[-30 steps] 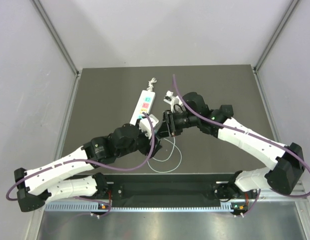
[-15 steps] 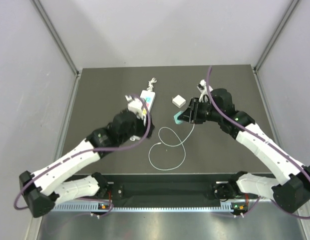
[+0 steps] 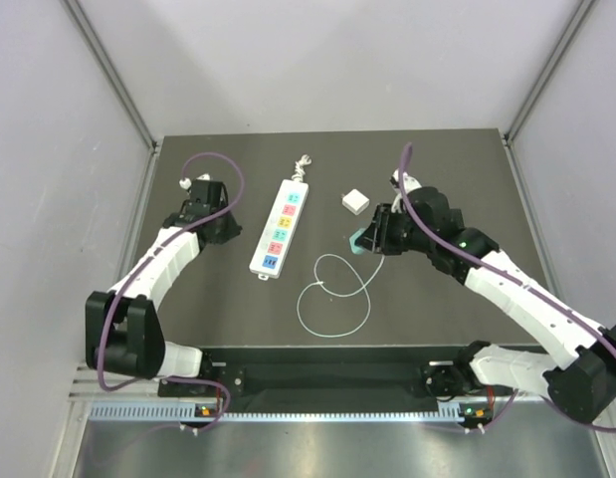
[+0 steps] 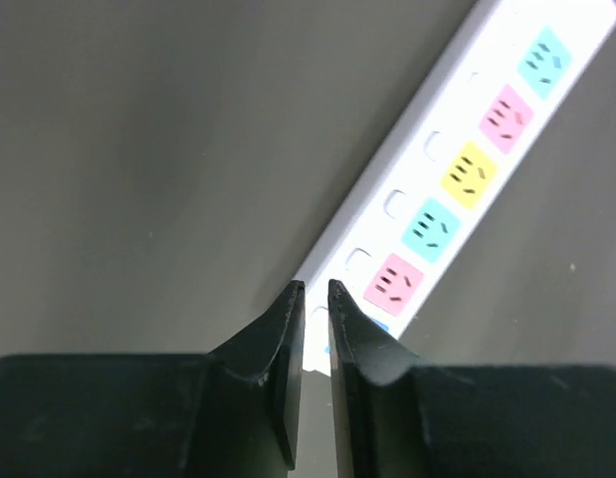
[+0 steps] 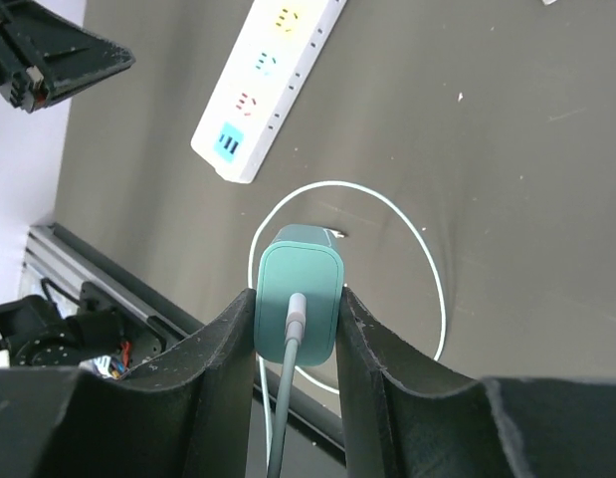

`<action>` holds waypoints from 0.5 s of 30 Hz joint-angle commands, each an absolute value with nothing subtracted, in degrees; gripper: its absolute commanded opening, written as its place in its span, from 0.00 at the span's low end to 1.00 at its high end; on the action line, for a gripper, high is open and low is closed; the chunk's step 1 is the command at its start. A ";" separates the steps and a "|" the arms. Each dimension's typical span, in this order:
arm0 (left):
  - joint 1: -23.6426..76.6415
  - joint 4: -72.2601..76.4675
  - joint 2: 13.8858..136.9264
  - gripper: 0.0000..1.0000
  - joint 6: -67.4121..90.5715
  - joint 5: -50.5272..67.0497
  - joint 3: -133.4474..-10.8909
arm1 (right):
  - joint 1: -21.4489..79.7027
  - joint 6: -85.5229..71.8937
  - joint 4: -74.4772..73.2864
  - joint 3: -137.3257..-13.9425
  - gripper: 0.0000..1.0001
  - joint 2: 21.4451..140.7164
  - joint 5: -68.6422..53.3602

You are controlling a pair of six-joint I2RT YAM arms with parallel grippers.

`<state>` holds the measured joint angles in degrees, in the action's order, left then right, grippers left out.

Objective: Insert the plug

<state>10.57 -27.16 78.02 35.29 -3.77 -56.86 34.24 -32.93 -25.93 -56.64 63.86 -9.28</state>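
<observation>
Clamping the teal-green plug on both side faces, the right gripper holds it with the fingers pressed flat against the housing. The plug's thin white cable leaves the face nearest the camera and runs to a loop lying on the dark table.

The top view shows only a teal edge of the plug at the gripper's left. It places the plug right of the long white power strip, apart from it, and near of a small white square block.

The left gripper holds nothing. Its fingers stand almost together with a thin slit between them, which only the left wrist view resolves. The top view places it left of the strip, not touching.
</observation>
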 commanded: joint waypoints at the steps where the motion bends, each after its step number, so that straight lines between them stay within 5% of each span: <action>1: 8.70 -22.68 79.98 0.19 37.53 -0.35 -55.02 | 37.87 -34.80 -22.77 -59.14 0.00 66.52 -3.44; 5: 8.70 -20.92 82.96 0.10 38.41 -0.79 -51.51 | 41.65 -34.98 -24.61 -63.71 0.00 71.97 1.39; 15: 8.96 -16.00 87.45 0.04 39.46 5.18 -48.35 | 43.33 -32.52 -28.91 -83.73 0.00 88.05 11.85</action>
<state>8.73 -21.34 87.68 38.30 1.93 -49.34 42.85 -34.04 -29.06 -75.48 85.25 6.02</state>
